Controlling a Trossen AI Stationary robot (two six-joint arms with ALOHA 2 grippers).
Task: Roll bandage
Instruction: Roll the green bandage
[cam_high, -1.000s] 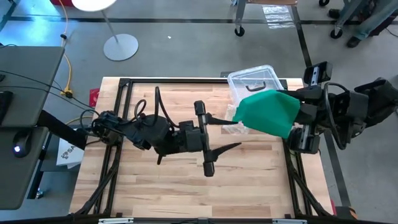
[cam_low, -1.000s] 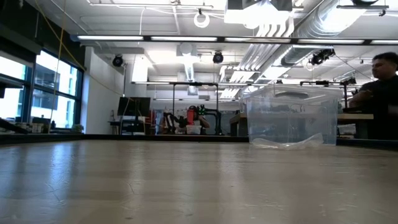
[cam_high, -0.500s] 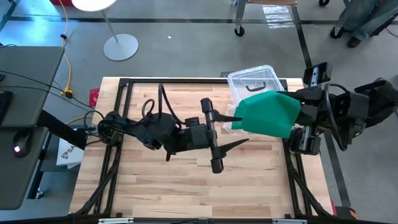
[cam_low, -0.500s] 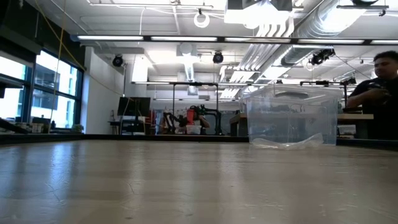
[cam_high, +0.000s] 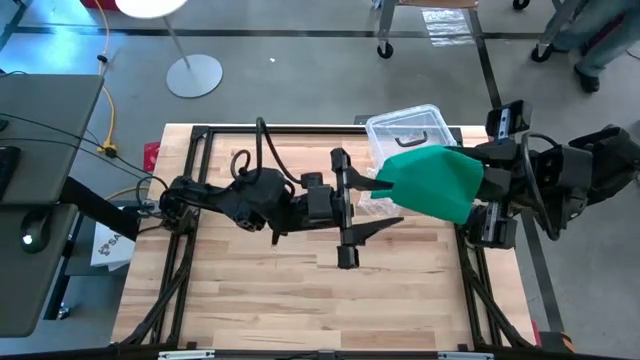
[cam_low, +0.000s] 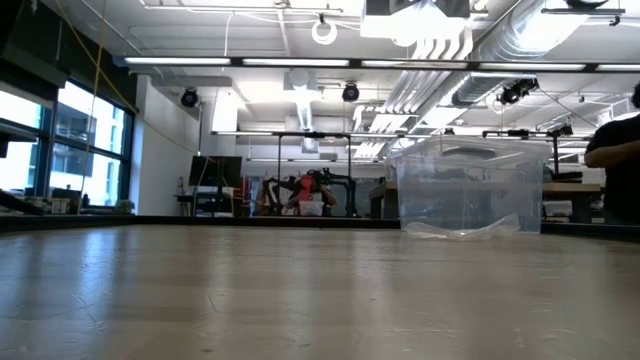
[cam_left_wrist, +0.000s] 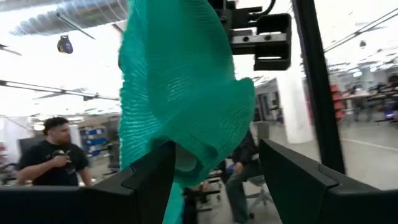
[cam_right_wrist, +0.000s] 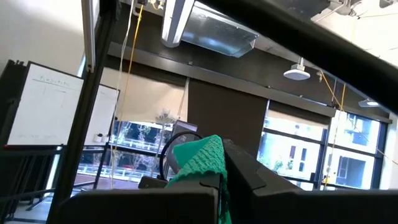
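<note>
since a second ago the left arm has swung toward the far right of the tabletop (cam_high: 250, 290), bringing its fingers (cam_high: 362, 205) up to the bandage (cam_high: 432, 180). the bandage hangs in the air above the tabletop's right edge, a broad green sheet pinched in the clenched right fingers (cam_right_wrist: 219, 177). the left fingers stand spread, released, with the bandage's lower edge between them. a clear box (cam_low: 468, 187) sits at the far right corner.

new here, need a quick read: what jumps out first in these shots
A wide green stretchy fabric bandage hangs in the air at the table's right side, pinched by the shut right gripper. The left gripper, fingers spread, reaches for its free end beside a clear plastic box.
</note>
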